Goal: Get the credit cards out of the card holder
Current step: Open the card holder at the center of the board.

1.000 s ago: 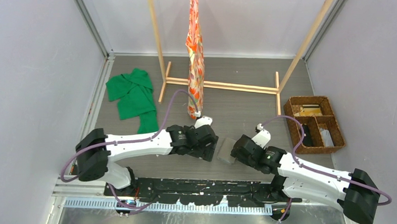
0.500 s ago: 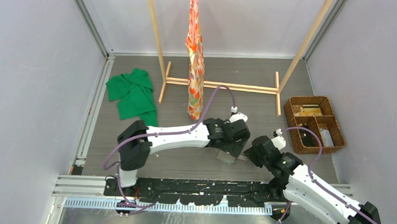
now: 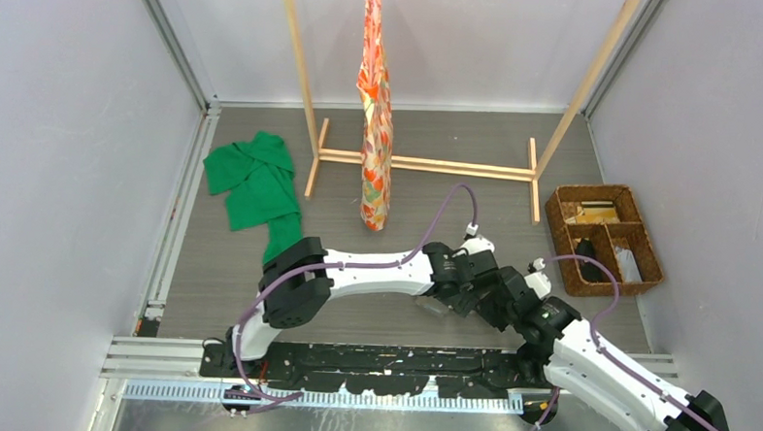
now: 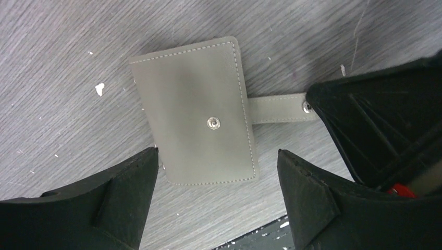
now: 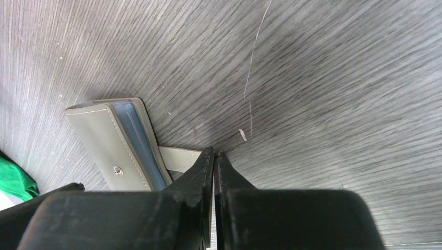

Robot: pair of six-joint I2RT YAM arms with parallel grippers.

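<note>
Holder (image 4: 195, 117) looks light, thin, bendy; best taken by strap (image 4: 276, 108) or an edge. Left gripper (image 4: 217, 156) spread above it; right gripper (image 5: 213, 153) pressed together at strap end, grip unclear.

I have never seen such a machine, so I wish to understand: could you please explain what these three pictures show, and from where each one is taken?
These are two robot arms, left and right, bolted to a table, each ending in a two-finger gripper. One picture looks down from above; the other two come from cameras on the wrists. On the table lie a grey card holder, closed, a green cloth and a wicker basket; a patterned cloth hangs on a wooden rack. The left gripper is open over the holder. The right gripper is shut, apparently pinching the holder's strap.
</note>
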